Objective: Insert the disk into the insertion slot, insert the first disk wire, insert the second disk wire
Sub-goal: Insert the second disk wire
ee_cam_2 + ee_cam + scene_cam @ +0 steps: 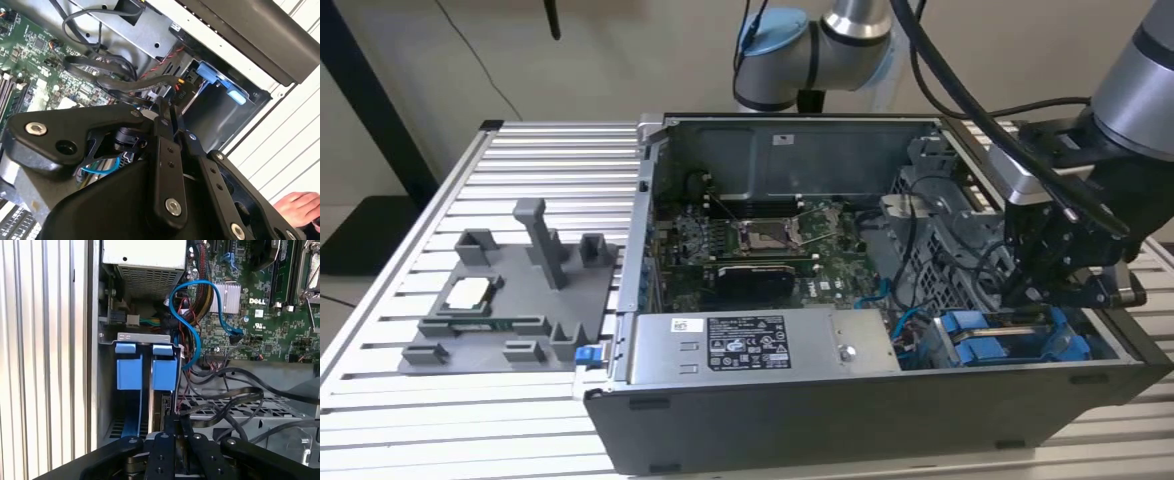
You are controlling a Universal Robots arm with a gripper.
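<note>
Hand (176,421) nearest the lens, fingers (165,117) pressed together, apparently pinching a dark wire plug (167,405) right at the drive cage (145,340). Disk (162,371) sits just ahead of the tips, already seated in its slot, blue carrier showing. Plug looks small and fragile, its wire floppy; I'd grip the plug body.

A ribbed aluminium table (520,160) stands before a plain beige wall (627,50); a dark post (374,100) rises beside it.
</note>
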